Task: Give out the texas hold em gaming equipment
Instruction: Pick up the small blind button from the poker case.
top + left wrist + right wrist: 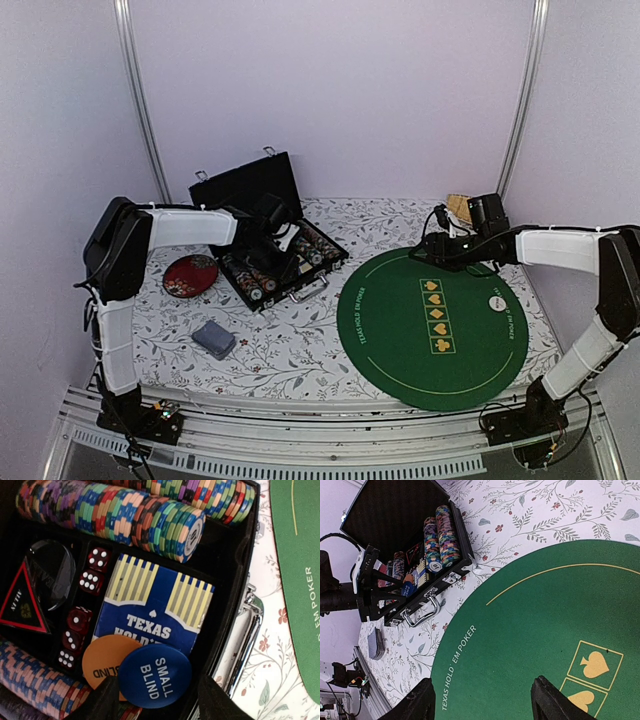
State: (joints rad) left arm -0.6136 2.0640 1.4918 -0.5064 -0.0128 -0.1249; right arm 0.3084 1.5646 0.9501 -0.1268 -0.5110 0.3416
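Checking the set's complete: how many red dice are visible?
5 dice, one column in the case, left of the card box: two upper, three lower. Others may hide under the buttons.

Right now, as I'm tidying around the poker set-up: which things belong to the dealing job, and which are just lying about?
Job: poker chips, blue button, orange button, white button, card deck.
Lying about: red dish, black case, dice.

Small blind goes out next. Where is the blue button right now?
In the left wrist view, at bottom centre, the blue button lies inside the black case, overlapping the orange button, just below the card box.
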